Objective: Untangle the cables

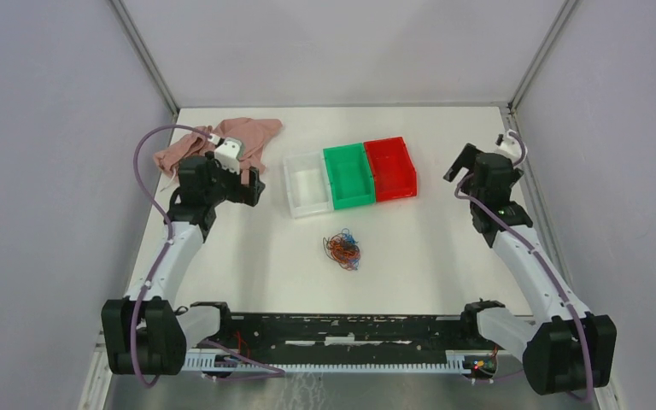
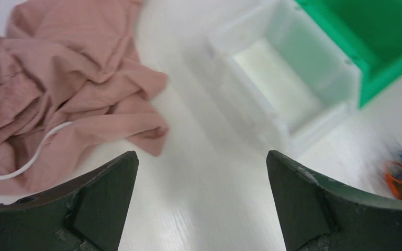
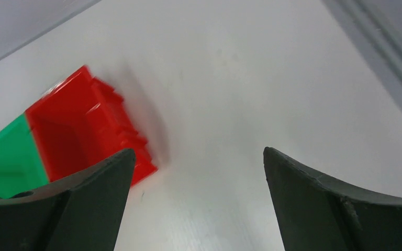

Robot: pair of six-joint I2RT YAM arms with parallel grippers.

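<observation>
White tabletop (image 1: 444,248), grey walls on three sides. Cables (image 1: 342,248): one small wad of orange-red, blue and dark curly wire, lying loose near the table's middle, well apart from both arms. Just beyond the wad, three bins in a row, touching side to side: white bin (image 1: 309,182), green bin (image 1: 348,175), red bin (image 1: 391,167). Far left: crumpled pink cloth (image 1: 252,137), a white cord (image 2: 36,154) lying across it. Left gripper (image 2: 201,157) hangs above bare table between cloth and white bin, fingers spread wide, gripping nothing. Right gripper (image 3: 199,152) hangs to the right of the red bin, fingers likewise spread wide, only bare table between them.
</observation>
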